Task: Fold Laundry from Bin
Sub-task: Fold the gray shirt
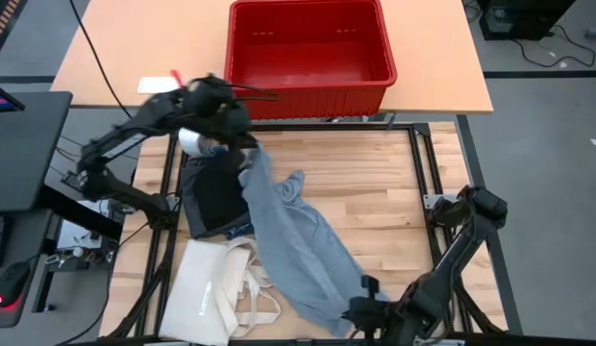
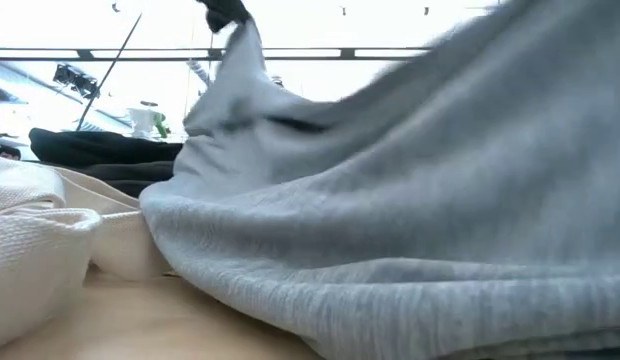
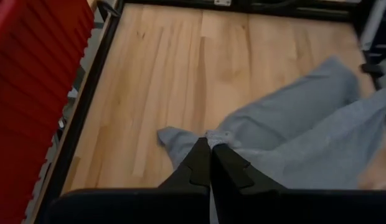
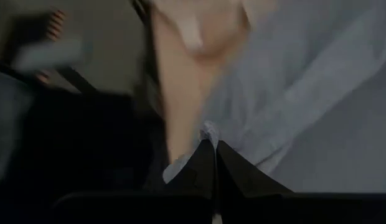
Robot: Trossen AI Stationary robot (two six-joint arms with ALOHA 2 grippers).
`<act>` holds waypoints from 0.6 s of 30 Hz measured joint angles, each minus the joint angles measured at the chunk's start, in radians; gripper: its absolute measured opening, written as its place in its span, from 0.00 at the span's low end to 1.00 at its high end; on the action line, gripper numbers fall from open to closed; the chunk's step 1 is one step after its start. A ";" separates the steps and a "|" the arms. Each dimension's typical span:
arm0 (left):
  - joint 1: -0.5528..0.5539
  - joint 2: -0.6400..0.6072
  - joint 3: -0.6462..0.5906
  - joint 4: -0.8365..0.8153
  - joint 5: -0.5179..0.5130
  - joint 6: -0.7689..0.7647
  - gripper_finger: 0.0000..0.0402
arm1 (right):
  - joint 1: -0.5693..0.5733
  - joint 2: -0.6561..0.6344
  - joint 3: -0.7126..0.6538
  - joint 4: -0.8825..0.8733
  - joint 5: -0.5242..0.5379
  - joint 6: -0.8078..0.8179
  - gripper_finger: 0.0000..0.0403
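The grey garment stretches across the wooden table, its long axis running from eleven o'clock to five o'clock. The left gripper is clenched on its upper end just in front of the red bin. The right gripper pinches the lower end, probably a hem. A dark garment and cream tote bag lie at eight o'clock of it.

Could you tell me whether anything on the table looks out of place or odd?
Yes: the cream canvas tote bag lies crumpled at the near left, partly under the long grey garment both grippers stretch, beside a black piece. The red plastic bin looks empty.
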 joint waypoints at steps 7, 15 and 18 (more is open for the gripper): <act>0.000 0.180 -0.003 0.101 -0.006 0.026 0.01 | 0.039 0.095 0.000 -0.298 -0.080 0.312 0.03; 0.002 0.388 -0.004 0.132 -0.018 0.044 0.02 | 0.034 0.199 0.000 -0.444 -0.172 0.381 0.16; -0.006 0.434 -0.004 0.156 -0.034 0.113 0.08 | 0.034 0.199 -0.012 -0.496 -0.241 0.480 0.26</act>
